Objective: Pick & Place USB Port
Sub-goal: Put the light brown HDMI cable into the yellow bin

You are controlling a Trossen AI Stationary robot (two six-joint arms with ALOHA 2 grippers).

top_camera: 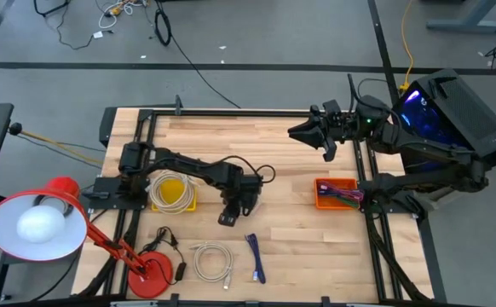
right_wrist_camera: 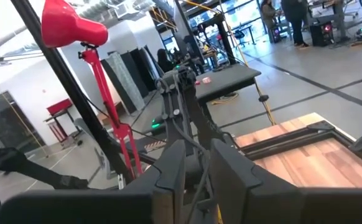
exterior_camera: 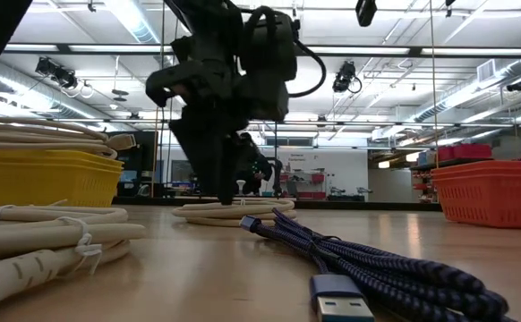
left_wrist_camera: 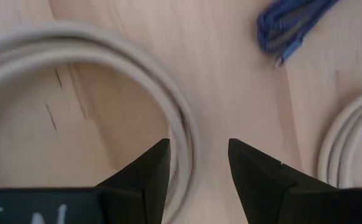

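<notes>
Around my counter (top_camera: 299,222) of pale wood planks lies a grey concrete floor (top_camera: 256,34) strewn with loose cables (top_camera: 116,10). A red lamp (top_camera: 35,223) stands at one corner. Beyond me, fluorescent strips (exterior_camera: 140,16) and ducts cross the ceiling, and people (right_wrist_camera: 296,22) stand far off.

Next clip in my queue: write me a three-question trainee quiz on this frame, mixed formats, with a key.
1. True or false: the left gripper is open, with a loop of the white cable running between its fingers.
2. Multiple choice: where is the right gripper? A) inside the orange basket; B) raised near the table's far edge, away from the cables; C) over the blue cable.
3. Fill in: the yellow basket holds a coiled ____ cable.

Key: 1 true; 2 B; 3 white.
</notes>
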